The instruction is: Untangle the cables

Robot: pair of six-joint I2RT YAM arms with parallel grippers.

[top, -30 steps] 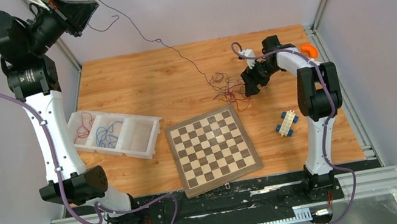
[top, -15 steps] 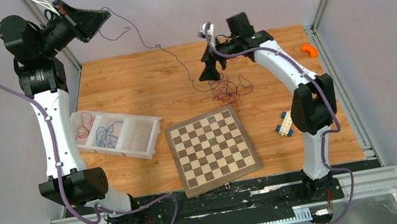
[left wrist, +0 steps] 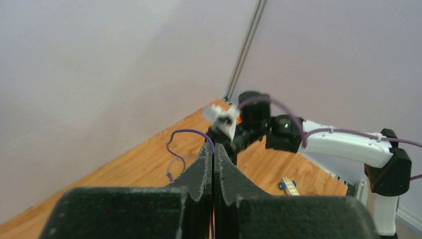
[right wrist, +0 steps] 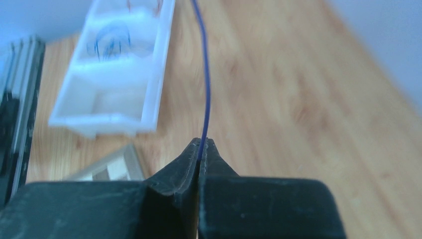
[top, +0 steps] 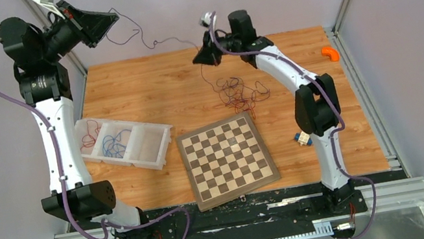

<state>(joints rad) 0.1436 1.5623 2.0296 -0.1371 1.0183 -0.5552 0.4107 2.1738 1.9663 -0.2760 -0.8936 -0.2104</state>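
Observation:
A dark purple cable hangs in the air between my two grippers. My left gripper is raised high at the back left, shut on one end of it; the wire loops out from the closed tips. My right gripper is lifted over the table's back middle and is shut on the same cable at its tips. From there the wire drops to a tangle of red and dark cables lying on the wood behind the chessboard.
A white three-part tray at the left holds red wires and blue wires. A chessboard lies at the front middle. A blue-wheeled block toy sits behind the right arm, and an orange piece at the back right.
My right arm swung from the tangle's right side up and over to the back middle, and its jaws closed on the purple cable. The left gripper shifted slightly right, still shut.

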